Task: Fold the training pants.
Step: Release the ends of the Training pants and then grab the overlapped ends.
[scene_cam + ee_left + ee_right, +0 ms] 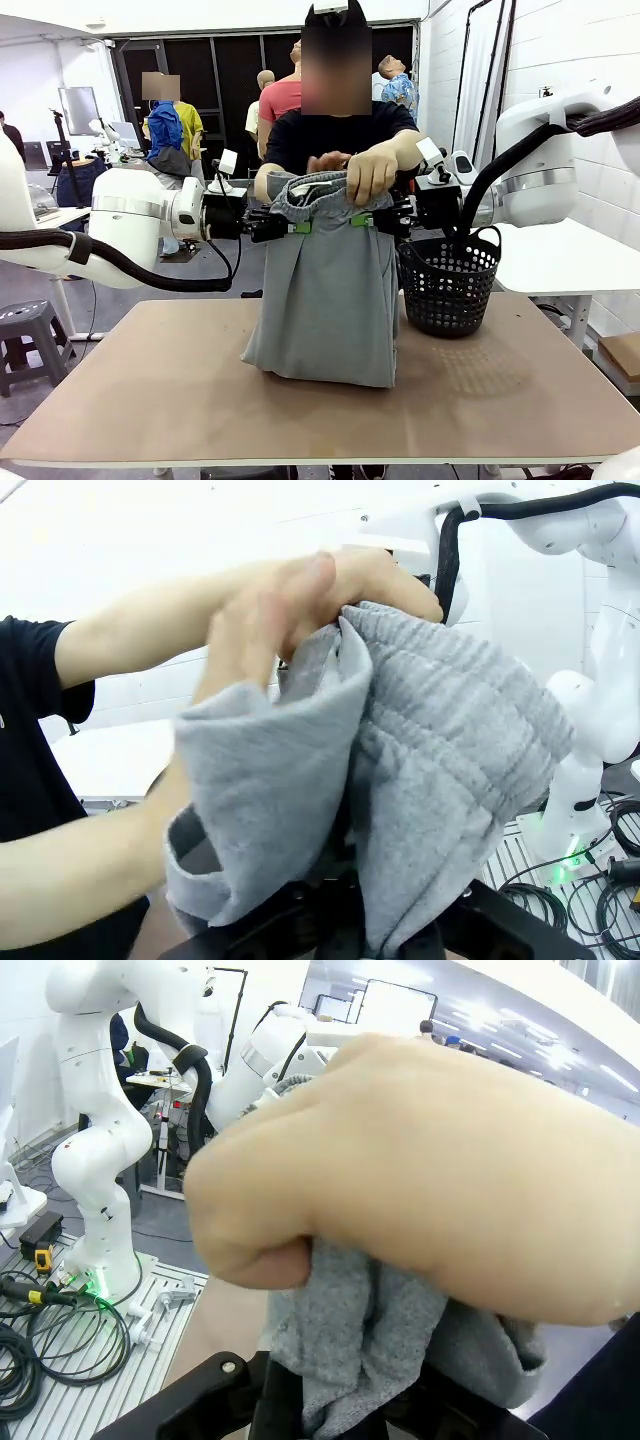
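Note:
The light grey training pants (pixel 330 290) hang upright above the table, their lower end smooth and straight. My left gripper (pixel 297 226) is shut on the waistband's left side and my right gripper (pixel 362 219) is shut on its right side. The person's hand (pixel 372 170) grips the top of the waistband between the grippers. In the left wrist view the grey fabric (pixel 440 770) rises from between my fingers, with the person's hands (pixel 290 600) on it. Seen from the right wrist, a hand (pixel 420 1170) clutches the fabric (pixel 370 1340) just above my fingers.
A black mesh basket (pixel 450 285) stands on the table right of the pants, close to my right arm. The brown tabletop (pixel 150 380) has free room at the left and front. The person stands at the far edge.

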